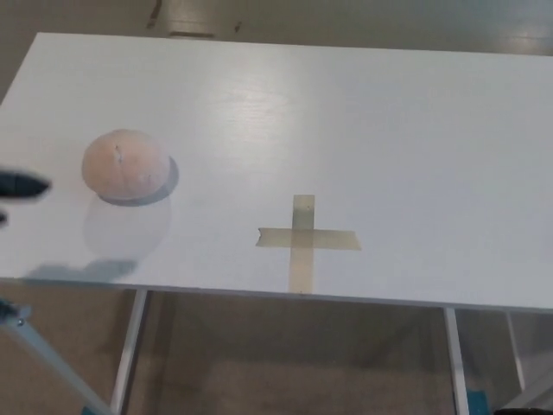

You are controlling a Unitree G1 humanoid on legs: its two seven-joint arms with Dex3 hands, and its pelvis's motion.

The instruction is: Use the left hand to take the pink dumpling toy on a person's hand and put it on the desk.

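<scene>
The pink dumpling toy point(125, 165) rests on the white desk point(363, 130) at the left, its face turned away so only its smooth rounded back shows. Only a black fingertip of my left hand point(19, 184) shows at the left edge of the head view, a short way left of the toy and not touching it. Nothing is held by it that I can see. My right hand does not show. No person's hand is in view.
A cross of beige tape point(303, 238) is stuck to the desk near its front edge, right of the toy. The desk's metal legs point(128, 350) and the floor show below the front edge.
</scene>
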